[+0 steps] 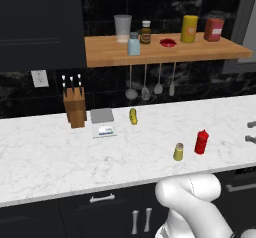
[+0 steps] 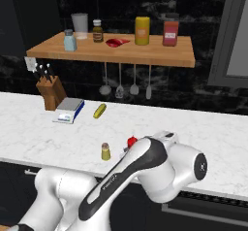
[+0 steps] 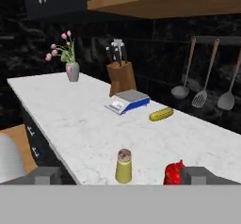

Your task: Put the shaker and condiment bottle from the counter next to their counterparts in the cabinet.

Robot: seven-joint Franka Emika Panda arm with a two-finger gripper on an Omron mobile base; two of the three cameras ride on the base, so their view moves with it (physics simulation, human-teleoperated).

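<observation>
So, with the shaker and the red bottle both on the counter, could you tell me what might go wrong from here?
1. The shaker and condiment bottle stand close together, so the open gripper could knock one over while taking the other.
2. The cabinet is crowded: the brown jar and glass flank the pale blue shaker, so placing could topple them.

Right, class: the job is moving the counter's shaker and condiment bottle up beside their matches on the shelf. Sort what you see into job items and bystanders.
Job items: olive shaker, red squeeze bottle, blue shaker, yellow bottle, wooden shelf, counter.

Bystanders: knife block, kitchen scale, pickle, hanging utensils, flower vase.
</observation>
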